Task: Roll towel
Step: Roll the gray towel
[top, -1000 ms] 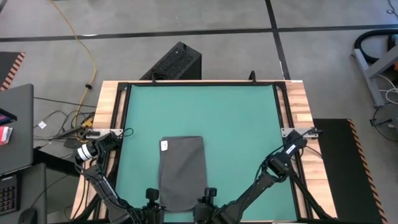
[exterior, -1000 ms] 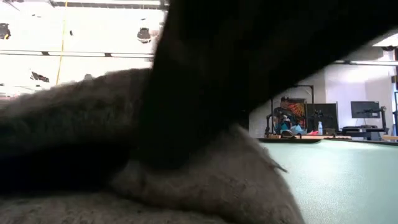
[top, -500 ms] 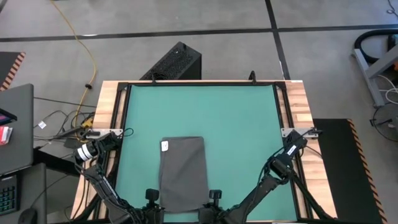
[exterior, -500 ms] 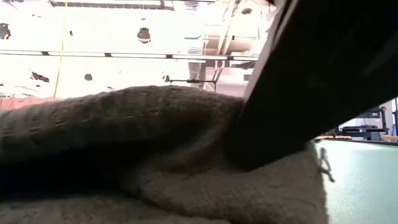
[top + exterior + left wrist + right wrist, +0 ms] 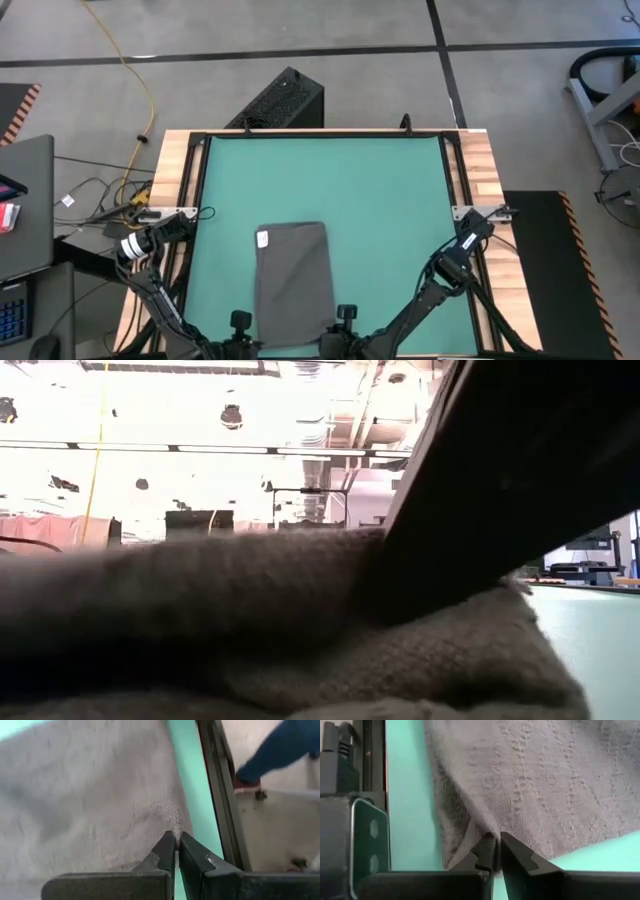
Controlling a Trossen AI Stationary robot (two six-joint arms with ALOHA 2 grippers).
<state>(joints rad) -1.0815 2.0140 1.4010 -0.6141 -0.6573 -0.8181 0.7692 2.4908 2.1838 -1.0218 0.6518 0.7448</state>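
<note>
The dark grey towel (image 5: 292, 280) lies flat on the green tabletop (image 5: 380, 200), its long sides running near to far, its small white label (image 5: 263, 239) at the far left corner. My left gripper (image 5: 240, 322) is shut at the towel's near left corner, and my right gripper (image 5: 345, 318) is nearly shut at its near right corner. In the low view the towel's near edge (image 5: 300, 620) fills the lower picture, and my right arm (image 5: 510, 480) crosses in front of it. My left gripper pinches the towel's near left corner (image 5: 174, 822) between its two fingertips, slanting down from the near side. The cloth beyond the corner lies flat on the table. My right gripper pinches the towel's near right corner edge (image 5: 479, 831) between its two fingertips, slanting down from the near side. A small fold of cloth rises into the fingers; the rest lies on the table.
The black frame rail (image 5: 220, 795) runs along the near edge just beside the grippers. A person's blue trouser leg and red shoe (image 5: 265, 760) show on the floor beyond it. The green top is bare on the far side of the towel (image 5: 320, 170).
My right gripper has shifted a little toward the table's right edge at the towel's near right corner, and that corner has spread the same way. The rest of the towel lies where it was.
</note>
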